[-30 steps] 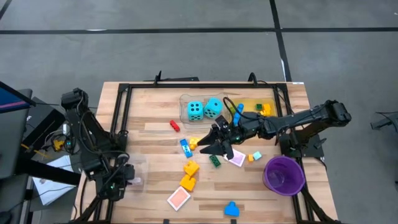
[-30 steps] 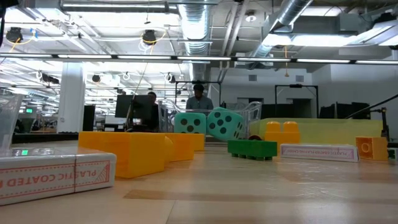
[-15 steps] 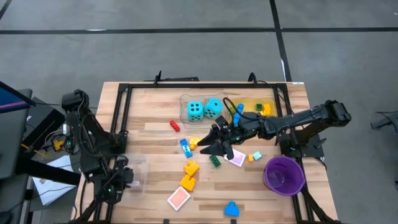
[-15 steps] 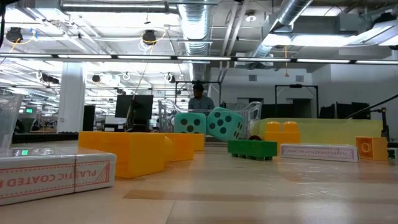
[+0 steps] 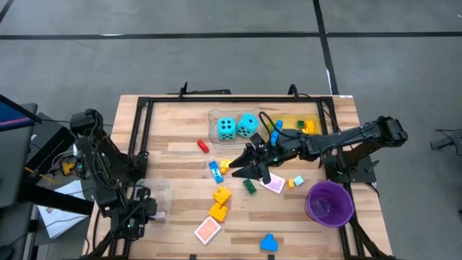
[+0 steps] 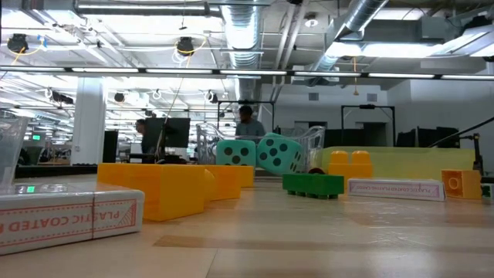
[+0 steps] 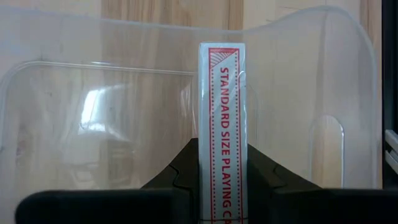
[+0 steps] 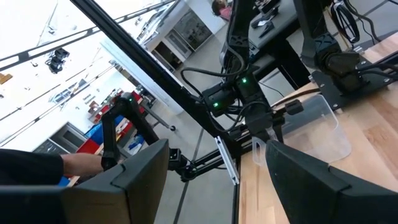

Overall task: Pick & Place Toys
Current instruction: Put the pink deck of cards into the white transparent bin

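Observation:
My left gripper (image 5: pixel 136 218) is at the table's near left, shut on a white playing-card box with red print (image 7: pixel 222 93), over a clear tray (image 7: pixel 93 106). My right gripper (image 5: pixel 242 167) hangs open above mid-table with nothing between its fingers (image 8: pixel 143 168). Two turquoise dice (image 5: pixel 226 128) (image 5: pixel 247 125) lie in a clear tray (image 5: pixel 214 115) at the far side. Below the right gripper, yellow (image 5: pixel 221 195), green (image 5: pixel 250 186) and blue (image 5: pixel 214 170) bricks lie loose. Pink playing-card boxes lie flat on the wood. My left gripper pinches the card box between its two fingers (image 7: pixel 183 165), one on each broad face, at the box's end nearest the wrist (image 7: pixel 222 171). The fingers point steeply down and lie along the box. Its narrow side faces the camera. Whether it touches the tray, I cannot tell.
A purple bowl (image 5: pixel 330 202) stands at the near right and a yellow tray (image 5: pixel 296 121) at the far right. A red brick (image 5: pixel 203 146) and a blue brick (image 5: pixel 268 243) lie apart from the others. A black frame (image 5: pixel 141 130) borders the table. People stand in the room behind.
My left gripper has moved a little down and toward the table's near edge, still shut on the card box.

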Controlling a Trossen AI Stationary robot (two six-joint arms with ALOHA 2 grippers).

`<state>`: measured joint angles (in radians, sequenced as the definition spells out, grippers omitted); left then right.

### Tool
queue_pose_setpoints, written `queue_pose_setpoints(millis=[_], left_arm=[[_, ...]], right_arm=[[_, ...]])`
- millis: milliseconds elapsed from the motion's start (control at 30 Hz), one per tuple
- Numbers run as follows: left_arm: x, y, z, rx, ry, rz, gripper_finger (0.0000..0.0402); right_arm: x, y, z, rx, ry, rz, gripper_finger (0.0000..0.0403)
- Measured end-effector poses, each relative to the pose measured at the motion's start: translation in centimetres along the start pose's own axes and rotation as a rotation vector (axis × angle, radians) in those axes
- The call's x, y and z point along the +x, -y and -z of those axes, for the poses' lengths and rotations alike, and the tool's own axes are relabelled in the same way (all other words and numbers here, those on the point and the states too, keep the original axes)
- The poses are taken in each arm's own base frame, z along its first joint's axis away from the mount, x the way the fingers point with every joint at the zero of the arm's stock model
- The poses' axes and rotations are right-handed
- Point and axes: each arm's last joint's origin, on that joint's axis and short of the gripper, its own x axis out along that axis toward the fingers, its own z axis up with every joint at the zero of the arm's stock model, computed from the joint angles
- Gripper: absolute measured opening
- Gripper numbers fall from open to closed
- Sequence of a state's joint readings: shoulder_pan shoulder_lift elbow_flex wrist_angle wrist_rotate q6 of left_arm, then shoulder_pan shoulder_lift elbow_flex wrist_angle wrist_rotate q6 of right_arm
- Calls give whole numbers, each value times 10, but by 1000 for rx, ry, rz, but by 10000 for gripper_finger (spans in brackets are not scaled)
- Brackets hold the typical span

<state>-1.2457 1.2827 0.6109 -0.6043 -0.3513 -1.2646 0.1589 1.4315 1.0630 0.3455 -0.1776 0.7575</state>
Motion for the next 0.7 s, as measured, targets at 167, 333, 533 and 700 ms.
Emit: queue_pose_setpoints(millis=[167, 333, 533, 700], left_arm=[[0, -1, 0, 4, -9, -7, 60], [-1, -1, 0, 5, -13, -9, 60], [-1, -1, 1, 6, -16, -12, 60], [-3, -1, 0, 13, -29, -30, 60]], right_arm=[[0, 1, -1, 3, 2, 2, 260], [0, 1, -1, 3, 3, 3, 260], [0, 1, -1, 3, 4, 3, 260], [0, 1, -1, 3, 4, 3, 260]])
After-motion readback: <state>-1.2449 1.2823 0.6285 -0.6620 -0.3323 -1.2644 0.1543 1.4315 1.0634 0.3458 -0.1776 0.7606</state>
